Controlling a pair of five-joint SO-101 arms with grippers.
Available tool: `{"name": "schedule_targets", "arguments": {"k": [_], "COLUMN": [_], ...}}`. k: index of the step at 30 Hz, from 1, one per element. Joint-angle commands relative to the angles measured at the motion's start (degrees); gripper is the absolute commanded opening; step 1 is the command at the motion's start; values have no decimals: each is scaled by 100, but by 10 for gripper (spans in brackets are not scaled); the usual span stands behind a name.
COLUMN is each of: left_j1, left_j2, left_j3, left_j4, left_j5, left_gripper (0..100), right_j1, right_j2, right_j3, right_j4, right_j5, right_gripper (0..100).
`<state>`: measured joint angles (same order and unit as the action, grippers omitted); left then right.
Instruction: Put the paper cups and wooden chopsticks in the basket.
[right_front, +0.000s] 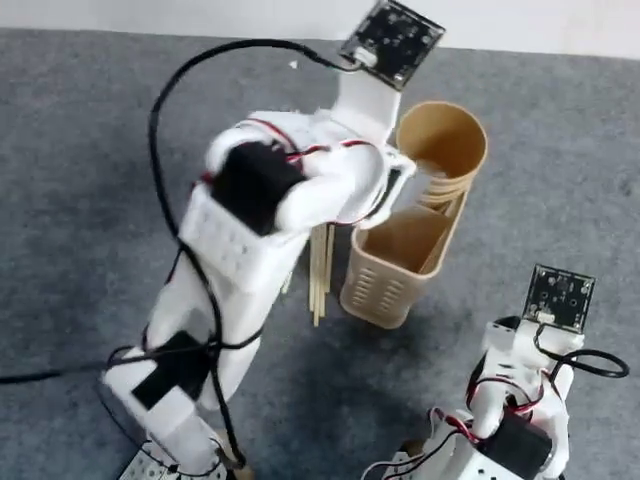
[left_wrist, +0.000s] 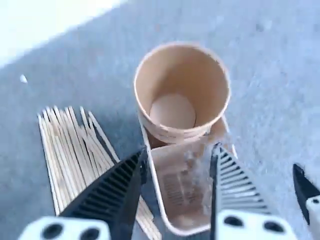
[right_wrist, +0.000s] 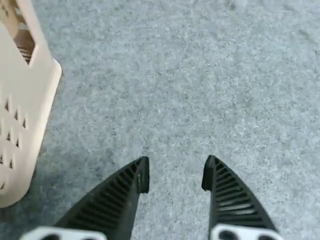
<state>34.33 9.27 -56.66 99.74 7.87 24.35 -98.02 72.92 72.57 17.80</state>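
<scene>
Left jaws, black and ridged, stand wide apart and hold nothing. They hang over the near end of the basket (left_wrist: 165, 200), whose open mouth lies between the two tips and below them. At the basket's far end, just beyond the tips, stands a stack of paper cups (left_wrist: 180, 90), upright with the mouth open. No finger touches it.

Beside the basket, on the grey felt-like tabletop (right_front: 80, 150), the wooden chopsticks (left_wrist: 70, 150) lie in a loose flat bundle. They run alongside the basket's long wall, outside the jaws' gap and off to one finger's side.

In the high view the left arm (right_front: 250, 230) leans over the chopsticks (right_front: 320, 270) and covers their far ends. Its wrist hangs well above the basket (right_front: 385, 290) next to the cups (right_front: 440, 150). A black cable (right_front: 170, 110) loops from the wrist camera over the arm. A pale strip of wall (right_front: 200, 15) borders the tabletop at the back.

The right arm (right_front: 520, 400) sits low by the near edge, well apart from the basket. Right jaws are only partly open and hold nothing, pointing at bare tabletop (right_wrist: 200, 75). One perforated corner of the basket (right_wrist: 20, 110) stands off to the side, clear of both fingers.
</scene>
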Motion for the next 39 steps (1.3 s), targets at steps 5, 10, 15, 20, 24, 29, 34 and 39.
{"name": "schedule_targets", "arguments": {"k": [5,10,15,20,24,29,34,39], "left_j1": [-136,-444,-453,-409,-356,-365,-374,-1165], "left_j2": [347,1604,2211,2290,2105,1657,1138,479], "left_j3": [207,453,251,-119,-936,-2211,-3196,-3327], "left_j4": [-738,-1134,-879,-905,-853,-809,-35,193], "left_j5": [-97,-97,-105,-369,-1160,-1222,-1222,-1196], "left_gripper": [227,227,227,227,227,227,227,227], "right_j1": [57,57,40,-189,-171,-171,-40,646], "right_j2": [13,13,13,13,13,13,4,4], "right_j3": [-22,-13,-13,-13,-13,-57,-189,-637], "right_j4": [-22,-22,-22,-22,-22,13,154,198], "right_j5": [44,44,44,44,44,44,70,79], "right_gripper": [180,180,180,180,180,180,180,180]}}
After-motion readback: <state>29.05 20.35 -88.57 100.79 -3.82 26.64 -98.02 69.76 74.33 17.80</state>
